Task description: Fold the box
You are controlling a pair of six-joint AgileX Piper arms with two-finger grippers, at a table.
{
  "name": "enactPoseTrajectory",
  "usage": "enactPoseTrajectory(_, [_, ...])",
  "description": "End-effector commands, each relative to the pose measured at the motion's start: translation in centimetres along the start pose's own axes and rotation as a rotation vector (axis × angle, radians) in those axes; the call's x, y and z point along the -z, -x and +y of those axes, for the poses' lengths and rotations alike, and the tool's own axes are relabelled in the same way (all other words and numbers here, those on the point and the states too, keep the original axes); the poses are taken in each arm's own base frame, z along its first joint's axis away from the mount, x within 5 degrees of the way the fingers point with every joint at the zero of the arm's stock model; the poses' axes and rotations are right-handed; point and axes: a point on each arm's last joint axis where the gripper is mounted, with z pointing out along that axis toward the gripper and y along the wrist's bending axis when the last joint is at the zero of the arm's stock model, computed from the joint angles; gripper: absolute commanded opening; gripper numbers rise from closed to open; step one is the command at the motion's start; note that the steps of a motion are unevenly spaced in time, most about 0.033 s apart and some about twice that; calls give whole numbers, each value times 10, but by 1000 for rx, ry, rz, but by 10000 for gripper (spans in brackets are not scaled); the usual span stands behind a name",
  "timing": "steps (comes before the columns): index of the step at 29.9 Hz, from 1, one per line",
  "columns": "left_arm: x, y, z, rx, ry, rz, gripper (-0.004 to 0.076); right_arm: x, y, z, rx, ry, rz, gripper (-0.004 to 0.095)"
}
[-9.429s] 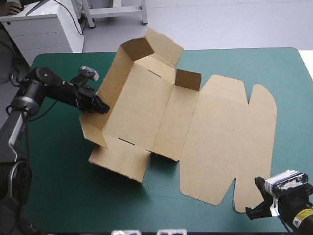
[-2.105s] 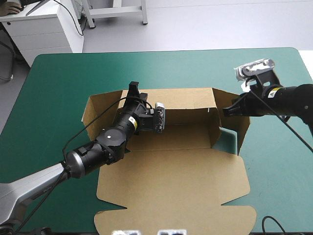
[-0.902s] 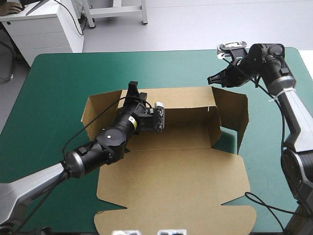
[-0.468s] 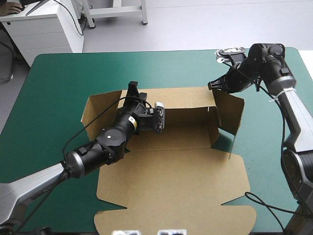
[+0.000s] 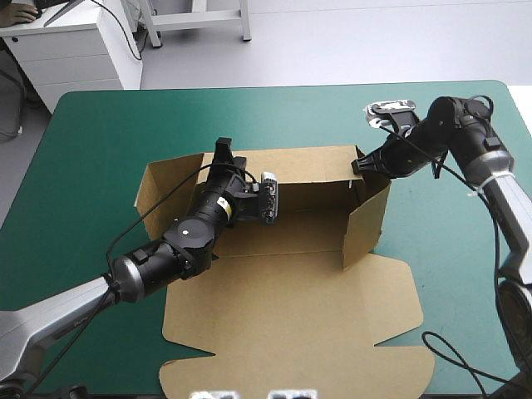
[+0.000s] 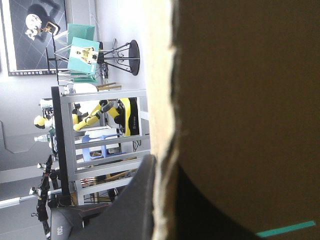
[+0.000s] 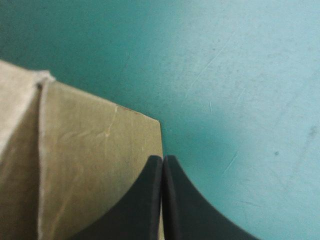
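The brown box (image 5: 291,291) lies mid-table with its lid flat toward the near edge and its back wall (image 5: 312,165) raised. My left gripper (image 5: 223,153) is shut on the top edge of that wall near its left end. In the left wrist view the board (image 6: 240,100) runs edge-on between the fingers of the left gripper (image 6: 162,166). The right end flap (image 5: 366,223) stands swung inward across the tray. My right gripper (image 5: 358,165) is shut, its tip against the flap's upper far corner. In the right wrist view the right gripper (image 7: 163,161) rests at the flap's (image 7: 95,165) edge.
The left end flap (image 5: 160,187) leans outward. Teal-green cover (image 5: 399,108) shows beyond the box and on both sides. The lid's front edge lies close to the table's near edge.
My right gripper moved left, swinging the right end flap inward from splayed to standing across the tray. My left gripper kept its hold on the back wall.
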Motion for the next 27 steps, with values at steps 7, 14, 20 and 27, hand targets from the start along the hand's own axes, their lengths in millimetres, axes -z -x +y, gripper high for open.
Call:
enactPoseTrajectory(7, [10,-1,16,24,59,3,-8,33,-42,16,81,2,-292,-19])
enactPoseTrajectory(14, [10,-1,16,28,57,-3,-8,47,-67,29,192,33,-439,-19])
enactPoseTrajectory(20, [10,-1,16,28,57,-3,-8,35,-87,30,247,28,-453,-16])
enactPoseTrajectory(27, [10,-1,16,28,57,-3,-8,24,-97,31,308,56,-433,318])
